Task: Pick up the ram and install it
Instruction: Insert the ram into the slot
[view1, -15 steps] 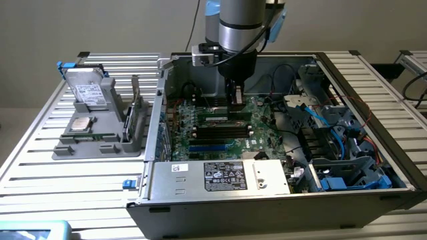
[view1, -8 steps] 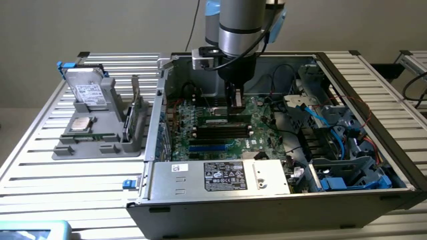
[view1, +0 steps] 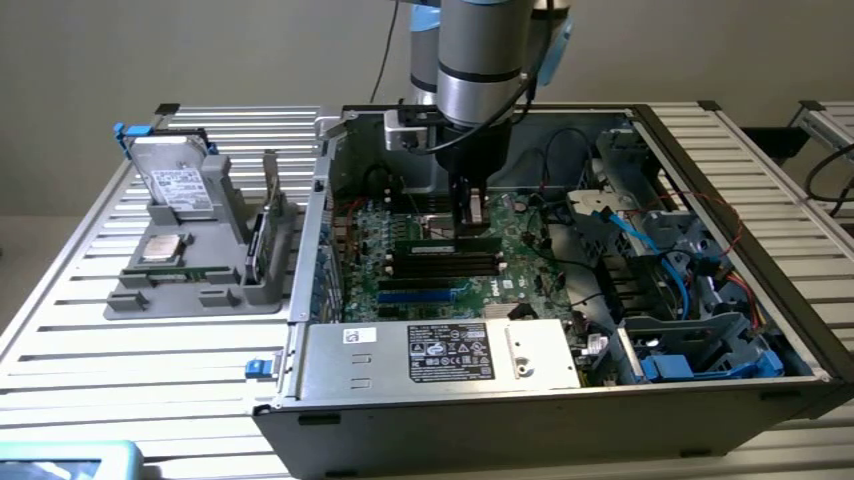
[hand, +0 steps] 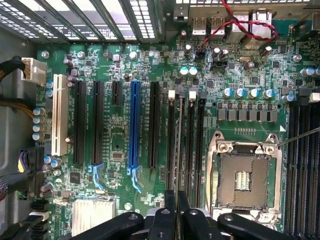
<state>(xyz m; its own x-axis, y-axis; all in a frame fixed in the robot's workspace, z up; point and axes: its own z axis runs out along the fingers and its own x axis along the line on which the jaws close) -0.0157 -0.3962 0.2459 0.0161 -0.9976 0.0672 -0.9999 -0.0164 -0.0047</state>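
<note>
1. The black fingers (hand: 169, 215) are drawn narrow, pinched close on the thin top edge of the ram (view1: 447, 247).
2. The gripper (view1: 470, 228) points straight down into the open computer case (view1: 307, 400), with the grey arm (view1: 483, 60) rising above it at 12 o'clock in the exterior view.
3. The ram is held on edge just above the memory slots of the green motherboard (view1: 527, 285), its white label facing the camera. It runs from just under the gripper toward 9 o'clock in the exterior view.
4. More dark memory slots (view1: 441, 268) lie alongside, just past the ram at 6 o'clock.
5. In the wrist view the empty processor socket (hand: 245, 175) sits near the gripper, and a blue expansion slot (hand: 134, 125) and a white one (hand: 60, 120) lie farther off.
6. The silver power supply (view1: 441, 350) lies at 6 o'clock from the gripper, along the case's front wall.
7. Blue cables (view1: 641, 240) and drive bays fill the case at 3 o'clock.
8. Well apart at 9 o'clock, outside the case, a grey tray (view1: 200, 295) holds a hard drive (view1: 174, 180) and a square processor chip (view1: 163, 248).
9. Case and tray both rest on a slatted metal table (view1: 134, 370).
</note>
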